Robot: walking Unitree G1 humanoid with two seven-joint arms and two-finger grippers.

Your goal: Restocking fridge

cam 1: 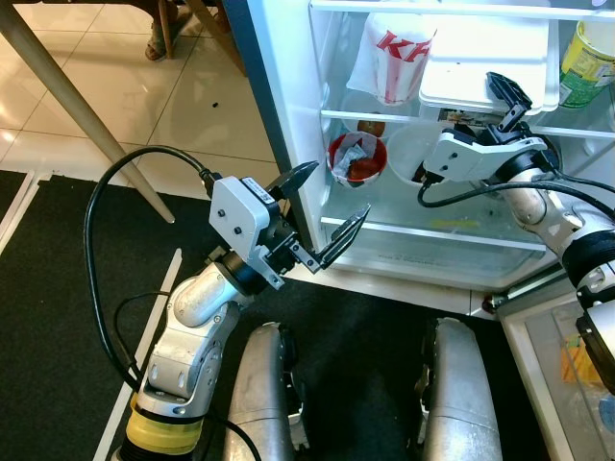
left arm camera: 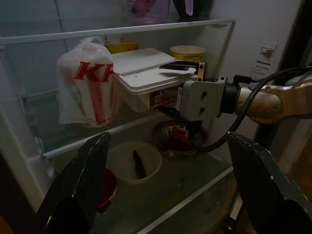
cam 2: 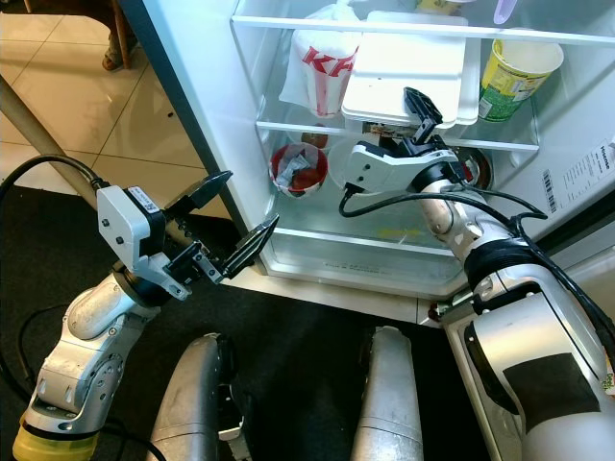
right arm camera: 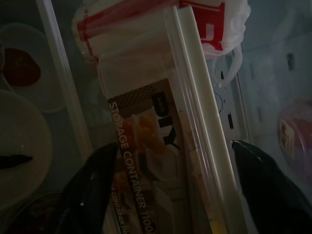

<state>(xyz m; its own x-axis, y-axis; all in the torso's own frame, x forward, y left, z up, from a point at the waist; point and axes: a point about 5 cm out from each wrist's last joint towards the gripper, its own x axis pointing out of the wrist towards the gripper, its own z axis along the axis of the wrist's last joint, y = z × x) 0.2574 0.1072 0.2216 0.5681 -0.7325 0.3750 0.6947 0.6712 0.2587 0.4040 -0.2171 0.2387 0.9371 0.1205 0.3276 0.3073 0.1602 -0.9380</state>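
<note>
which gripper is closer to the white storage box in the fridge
Right. The right gripper is at the box's front edge, fingers open around it; the left gripper hangs outside the fridge, open.

Glossy cream floor tiles (cam 1: pixel 192 106), a crinkly plastic bag (cam 1: pixel 392 53) (translucent), clear glass shelves (cam 1: pixel 432 230), matt black mat (cam 1: pixel 58 317).

The white storage container (right arm camera: pixel 161 122) runs past the right wrist view's edge, its label text cut off. The right gripper's (cam 1: pixel 495 113) lower finger hides beneath the container. The yellow cup (cam 1: pixel 588 62) is cropped at the frame edge.
</note>
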